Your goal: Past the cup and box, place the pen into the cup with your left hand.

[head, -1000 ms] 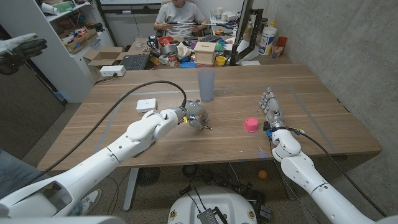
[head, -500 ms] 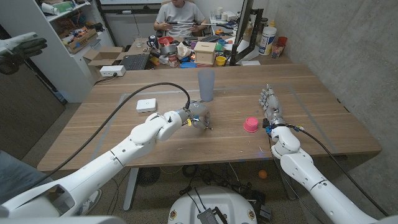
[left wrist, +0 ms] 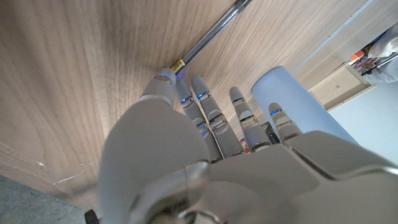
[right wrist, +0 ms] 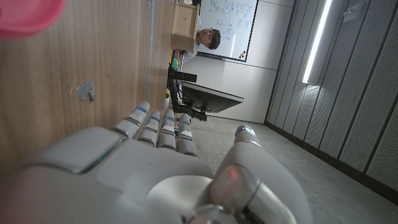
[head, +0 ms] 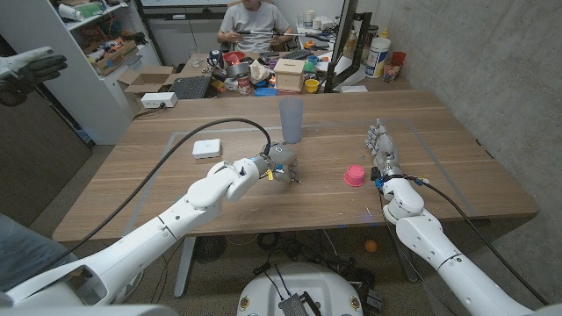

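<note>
Table (head: 176, 189): wooden, fills frame middle.
Left hand (head: 279, 161): centre frame, fingers curled round pen (head: 291, 178), low over table just short of cup.
Right hand (head: 383, 151): centre right, on edge, fingers straight, holding nothing, kept aside.
Cup (head: 291, 120): upright, upper centre, mouth free.
Box (head: 207, 148): white, left of centre.
Pink item (head: 354, 175): right of centre.

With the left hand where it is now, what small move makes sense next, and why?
Probably lift the left hand and carry it toward the cup. It seems to grip the pen low over the table, and the cup stands just beyond it.
</note>
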`<state>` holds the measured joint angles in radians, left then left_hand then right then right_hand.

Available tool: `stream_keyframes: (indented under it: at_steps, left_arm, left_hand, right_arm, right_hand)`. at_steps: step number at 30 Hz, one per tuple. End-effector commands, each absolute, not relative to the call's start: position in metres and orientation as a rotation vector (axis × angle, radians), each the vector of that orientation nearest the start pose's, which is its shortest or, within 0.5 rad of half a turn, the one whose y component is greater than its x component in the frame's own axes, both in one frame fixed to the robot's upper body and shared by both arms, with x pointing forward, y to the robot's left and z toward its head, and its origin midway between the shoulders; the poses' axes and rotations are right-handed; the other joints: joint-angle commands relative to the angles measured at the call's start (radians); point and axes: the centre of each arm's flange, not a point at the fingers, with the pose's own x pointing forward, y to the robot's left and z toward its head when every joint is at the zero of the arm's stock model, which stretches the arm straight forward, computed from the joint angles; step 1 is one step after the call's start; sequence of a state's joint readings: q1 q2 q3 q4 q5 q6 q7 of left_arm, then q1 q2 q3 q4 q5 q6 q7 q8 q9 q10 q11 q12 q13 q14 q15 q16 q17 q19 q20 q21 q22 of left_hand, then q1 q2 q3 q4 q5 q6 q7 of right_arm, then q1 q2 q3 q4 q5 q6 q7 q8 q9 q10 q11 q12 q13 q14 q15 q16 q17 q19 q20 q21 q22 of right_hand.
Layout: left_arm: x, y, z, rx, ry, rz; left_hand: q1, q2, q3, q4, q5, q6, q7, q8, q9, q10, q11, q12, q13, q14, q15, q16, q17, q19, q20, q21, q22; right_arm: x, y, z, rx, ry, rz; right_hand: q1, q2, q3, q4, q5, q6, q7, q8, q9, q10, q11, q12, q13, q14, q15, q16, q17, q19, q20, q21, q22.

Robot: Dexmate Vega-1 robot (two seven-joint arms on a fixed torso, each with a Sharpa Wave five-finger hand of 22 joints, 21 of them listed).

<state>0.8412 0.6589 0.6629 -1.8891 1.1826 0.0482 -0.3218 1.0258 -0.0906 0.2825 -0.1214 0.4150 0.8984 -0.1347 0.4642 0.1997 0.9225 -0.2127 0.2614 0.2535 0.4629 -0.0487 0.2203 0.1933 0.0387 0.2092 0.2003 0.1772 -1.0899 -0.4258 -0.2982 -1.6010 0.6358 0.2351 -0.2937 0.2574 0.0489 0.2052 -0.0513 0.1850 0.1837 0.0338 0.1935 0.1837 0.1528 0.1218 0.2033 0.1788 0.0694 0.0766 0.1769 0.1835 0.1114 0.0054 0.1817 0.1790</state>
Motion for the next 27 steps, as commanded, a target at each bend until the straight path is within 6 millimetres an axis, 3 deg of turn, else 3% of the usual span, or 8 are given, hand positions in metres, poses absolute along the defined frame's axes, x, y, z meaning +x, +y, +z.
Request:
stream_keyframes:
  at_steps: [1,8,14,21,27]
  left_arm:
    - [0.567,0.115,-0.035,2.03,-0.642,-0.113]
    - [0.568,0.114,-0.039,2.008,-0.644,-0.107]
    - [0.568,0.105,-0.049,1.987,-0.651,-0.097]
    - [0.568,0.093,-0.062,1.945,-0.675,-0.102]
    - [0.568,0.086,-0.064,1.911,-0.693,-0.105]
  left_hand:
    - [0.0,-0.002,0.003,0.007,0.005,-0.005,0.0,-0.006,-0.001,-0.009,0.0,-0.005,0.005,-0.01,-0.075,-0.005,0.002,-0.009,0.005,-0.001,0.003]
    - [0.004,0.006,0.007,0.009,0.005,0.011,0.0,-0.002,-0.004,-0.005,-0.002,-0.006,0.007,-0.004,-0.078,-0.004,0.003,-0.006,0.004,0.0,0.003]
    - [0.017,0.012,0.018,0.007,0.0,0.059,0.011,0.016,-0.004,0.043,-0.002,0.004,0.013,0.039,-0.089,0.005,0.002,0.009,0.004,0.003,0.003]
    - [0.07,0.034,0.057,-0.003,-0.033,0.208,0.038,0.061,-0.018,0.217,-0.004,0.063,0.049,0.184,-0.123,0.02,0.007,0.071,-0.004,0.008,0.001]
    - [0.105,0.057,0.105,-0.006,-0.085,0.31,0.05,0.078,-0.019,0.282,-0.007,0.084,0.077,0.249,-0.133,0.016,0.011,0.097,-0.01,0.003,0.0]
  right_arm:
    - [0.6,-0.262,-0.077,0.283,-0.56,0.002]
    - [0.599,-0.266,-0.072,0.302,-0.588,-0.012]
    - [0.596,-0.272,-0.063,0.315,-0.621,-0.027]
    - [0.596,-0.275,-0.057,0.323,-0.645,-0.038]
    - [0.598,-0.279,-0.062,0.336,-0.636,-0.042]
  right_hand:
    - [-0.009,-0.002,-0.005,-0.001,0.005,0.003,-0.006,-0.002,0.005,-0.003,-0.002,-0.001,0.006,-0.006,0.001,0.008,0.002,-0.008,0.0,0.006,0.004]
    - [-0.008,-0.001,-0.005,-0.002,0.005,0.003,-0.006,-0.002,0.005,-0.003,-0.002,0.0,0.006,-0.007,0.0,0.008,0.002,-0.009,0.001,0.007,0.004]
    - [-0.008,-0.001,-0.005,-0.003,0.006,0.002,-0.009,-0.002,0.005,-0.004,-0.002,0.0,0.006,-0.007,0.0,0.008,0.002,-0.01,0.0,0.007,0.004]
    - [-0.007,-0.002,-0.006,-0.004,0.006,-0.001,-0.012,-0.003,0.005,-0.005,-0.003,0.0,0.006,-0.008,-0.001,0.008,0.002,-0.012,0.0,0.008,0.004]
    - [-0.007,-0.002,-0.007,-0.004,0.006,-0.003,-0.014,-0.003,0.005,-0.007,-0.003,0.0,0.006,-0.009,-0.001,0.008,0.002,-0.014,0.0,0.008,0.004]
